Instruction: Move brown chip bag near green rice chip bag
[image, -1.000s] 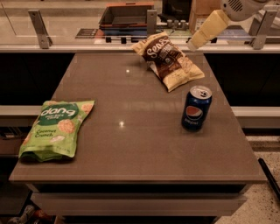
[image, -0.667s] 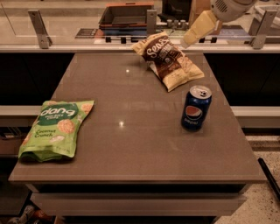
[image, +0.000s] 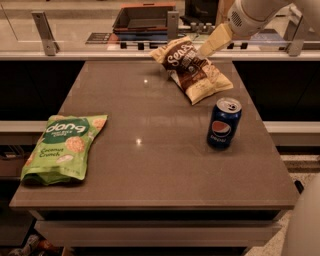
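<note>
The brown chip bag (image: 192, 70) lies crinkled at the far right of the table, dark brown in the middle with cream edges and white script lettering. The green rice chip bag (image: 65, 147) lies flat near the table's front left edge, far from the brown bag. My gripper (image: 204, 51) reaches in from the upper right. Its cream tip is right at the brown bag's upper right edge, just above it.
A blue Pepsi can (image: 224, 123) stands upright on the table (image: 150, 165), in front of the brown bag on the right side. A counter with a rail and a dark tray (image: 145, 17) runs behind the table.
My gripper has moved left and down, from beside the brown bag's right to its upper right edge. The bags and the can have not moved.
</note>
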